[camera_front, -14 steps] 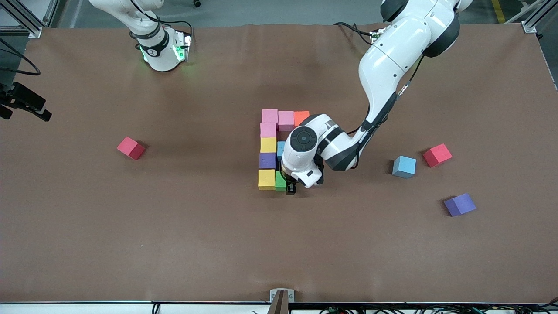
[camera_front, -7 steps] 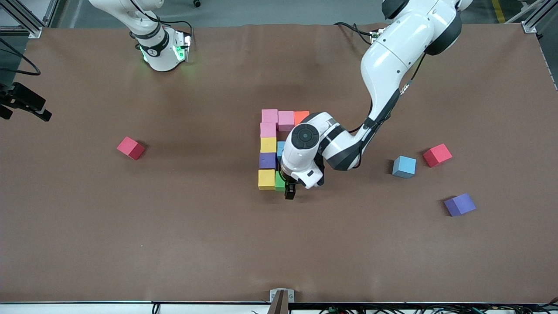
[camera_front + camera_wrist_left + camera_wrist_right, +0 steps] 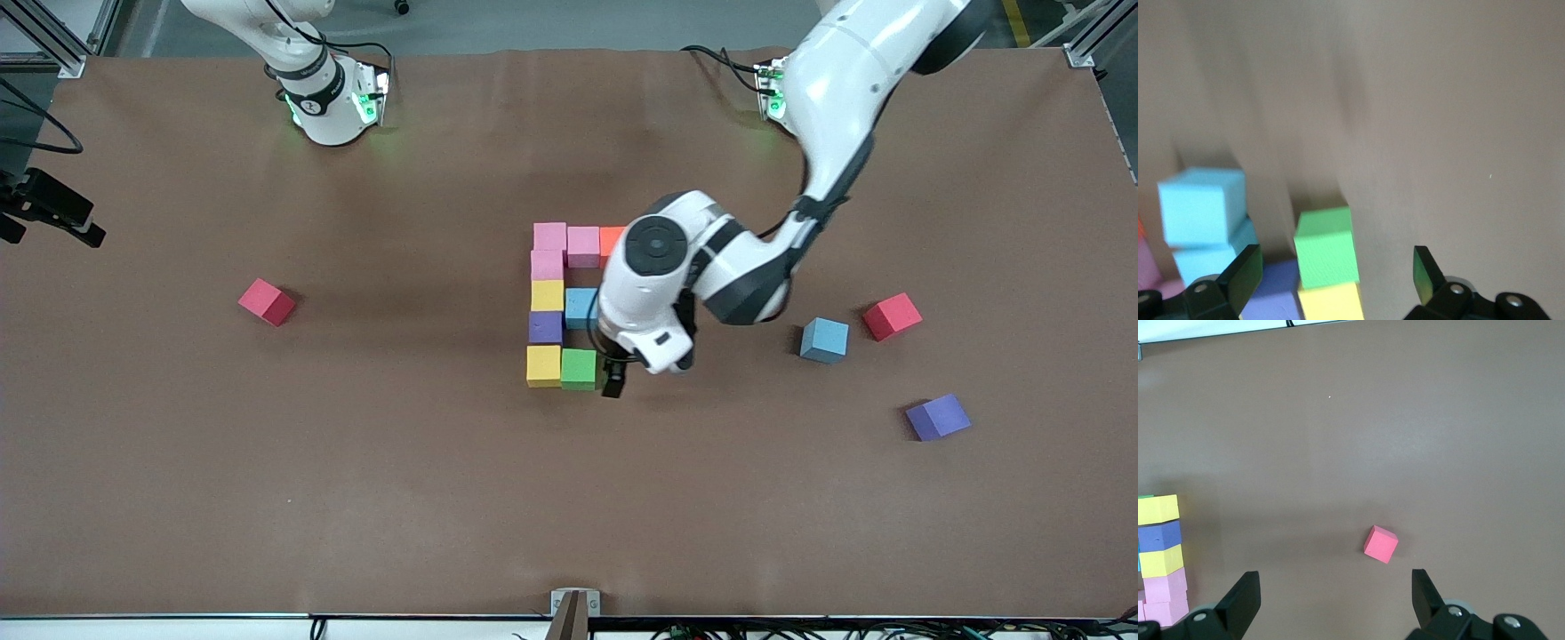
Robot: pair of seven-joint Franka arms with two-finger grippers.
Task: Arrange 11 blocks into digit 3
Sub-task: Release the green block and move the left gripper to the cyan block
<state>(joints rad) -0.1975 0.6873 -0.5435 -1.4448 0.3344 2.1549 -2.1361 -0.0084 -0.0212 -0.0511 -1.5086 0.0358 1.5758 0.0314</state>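
The digit 3 lies mid-table as touching blocks. Its column is pink (image 3: 549,236), pink (image 3: 547,265), yellow (image 3: 548,295), purple (image 3: 545,327) and yellow (image 3: 543,365). A pink block (image 3: 583,246) and an orange one (image 3: 612,240) form one arm. A light blue block (image 3: 581,308) starts the middle arm. The green block (image 3: 579,369) touches the nearer yellow one. My left gripper (image 3: 612,378) hangs open well above the green block (image 3: 1326,247), holding nothing. In the left wrist view two light blue blocks (image 3: 1201,203) show. My right gripper (image 3: 1335,590) waits open, high over the table.
Loose cubes lie toward the left arm's end: light blue (image 3: 824,340), red (image 3: 892,316) and purple (image 3: 938,417). Another red cube (image 3: 267,301) sits toward the right arm's end and also shows in the right wrist view (image 3: 1380,544).
My left gripper has opened off the green block, risen and drifted toward the left arm's end. The green block stays beside the yellow one. The right arm has not moved.
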